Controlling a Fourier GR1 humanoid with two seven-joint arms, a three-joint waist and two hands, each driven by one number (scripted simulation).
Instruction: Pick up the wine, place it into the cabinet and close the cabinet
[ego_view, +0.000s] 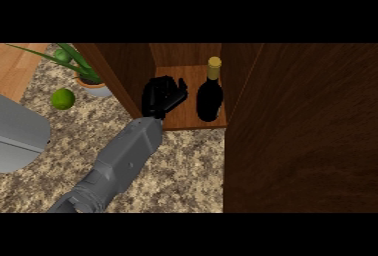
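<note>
Your dark glass wine bottle (210, 97) stands inside the wooden cabinet (303, 140); your left hand (162, 97) hangs beside it, fingers relaxed, door unclosed.

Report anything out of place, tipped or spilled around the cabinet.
Nothing stands out. The wine bottle stands upright on the cabinet shelf, nothing spilled. The left hand is beside it, apart, and the cabinet door is not yet closed.

Place: home kitchen
Signs: speckled granite counter (184, 165), dark wood cabinet (295, 130), wine bottle (210, 95), potted plant (85, 75), lime (63, 99)
</note>
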